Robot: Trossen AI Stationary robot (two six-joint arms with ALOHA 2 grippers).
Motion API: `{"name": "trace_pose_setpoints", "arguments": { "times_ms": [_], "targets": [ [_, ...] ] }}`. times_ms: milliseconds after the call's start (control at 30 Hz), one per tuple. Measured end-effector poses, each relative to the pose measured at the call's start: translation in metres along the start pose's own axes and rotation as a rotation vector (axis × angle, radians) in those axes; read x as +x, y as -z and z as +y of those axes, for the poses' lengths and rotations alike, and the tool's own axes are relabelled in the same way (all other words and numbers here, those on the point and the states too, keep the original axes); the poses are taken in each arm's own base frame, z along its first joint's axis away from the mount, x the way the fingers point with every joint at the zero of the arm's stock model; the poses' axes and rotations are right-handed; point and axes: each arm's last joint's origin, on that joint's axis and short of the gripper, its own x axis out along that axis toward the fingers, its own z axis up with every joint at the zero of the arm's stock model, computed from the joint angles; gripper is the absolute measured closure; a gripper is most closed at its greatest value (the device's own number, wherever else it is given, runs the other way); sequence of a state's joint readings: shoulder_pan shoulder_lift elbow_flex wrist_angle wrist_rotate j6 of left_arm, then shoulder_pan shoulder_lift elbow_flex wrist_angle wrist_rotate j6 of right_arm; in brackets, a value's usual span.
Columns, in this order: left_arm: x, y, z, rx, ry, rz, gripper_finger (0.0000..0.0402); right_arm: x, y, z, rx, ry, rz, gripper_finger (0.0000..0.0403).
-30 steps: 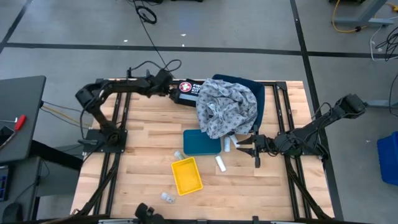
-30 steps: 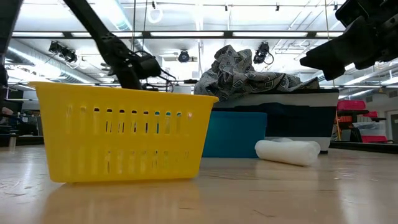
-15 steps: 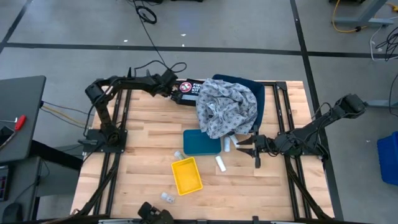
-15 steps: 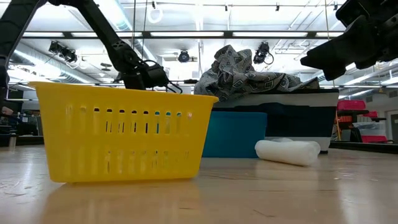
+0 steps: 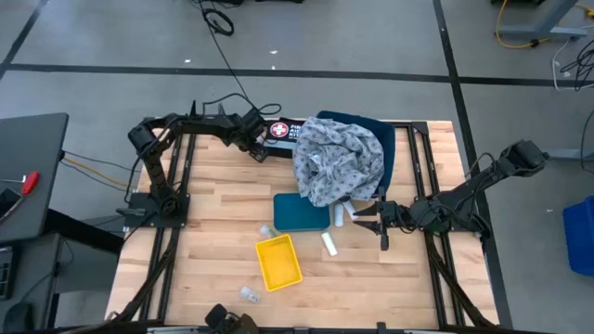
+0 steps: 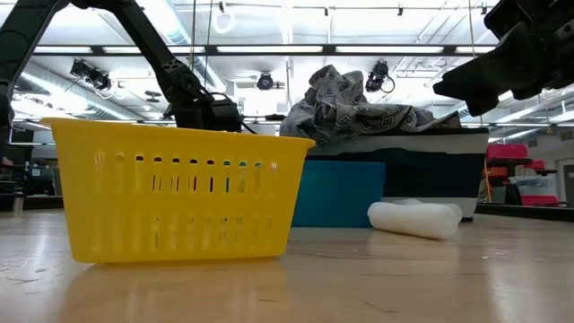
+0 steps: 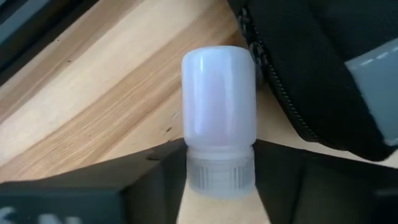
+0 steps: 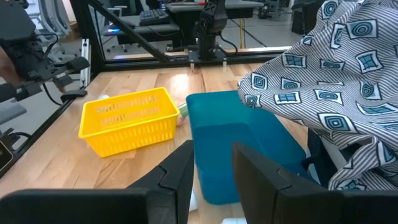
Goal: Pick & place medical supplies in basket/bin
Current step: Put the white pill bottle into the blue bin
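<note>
Left wrist view: left gripper [image 7: 219, 168] fingers pinch small white bottle [image 7: 219, 112] by black pouch [image 7: 323, 68]; right gripper [image 5: 379, 221] part-open, hovering.

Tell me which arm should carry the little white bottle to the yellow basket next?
Probably the left. Its claw already has its fingers on either side of the little white bottle, beside the black first-aid pouch. The right claw hovers far from it, by the teal bin. The yellow basket sits nearer the front.
</note>
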State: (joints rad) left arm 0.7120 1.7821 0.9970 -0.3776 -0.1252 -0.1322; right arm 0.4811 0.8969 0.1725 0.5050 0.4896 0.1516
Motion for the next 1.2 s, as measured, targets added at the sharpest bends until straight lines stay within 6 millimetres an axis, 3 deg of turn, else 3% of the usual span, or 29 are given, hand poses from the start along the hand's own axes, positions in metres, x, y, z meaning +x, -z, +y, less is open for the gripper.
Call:
{"name": "trace_pose_setpoints", "arguments": {
  "times_ms": [300, 467, 800, 1033, 1200],
  "targets": [
    [-0.001, 0.0, 0.0, 0.013, -0.009, 0.002, 0.0258, 0.0, 0.0, 0.0, 0.0, 0.0, 0.0, 0.0289],
    [-0.012, 0.003, 0.002, 0.028, -0.109, 0.01, 0.0258, 0.0, 0.0, 0.0, -0.001, 0.003, -0.001, 0.0289],
    [-0.063, 0.002, 0.0, 0.05, -0.157, -0.094, 0.0258, 0.0, 0.0, 0.0, -0.001, 0.003, -0.001, 0.0289],
    [-0.115, -0.002, -0.023, 0.097, -0.056, -0.343, 0.0258, 0.0, 0.0, 0.0, -0.006, 0.0, 0.0, 0.0289],
    [-0.158, -0.005, -0.048, 0.184, 0.139, -0.591, 0.0259, 0.0, 0.0, 0.0, -0.01, 0.0, 0.0, 0.0289]
  ]
}}
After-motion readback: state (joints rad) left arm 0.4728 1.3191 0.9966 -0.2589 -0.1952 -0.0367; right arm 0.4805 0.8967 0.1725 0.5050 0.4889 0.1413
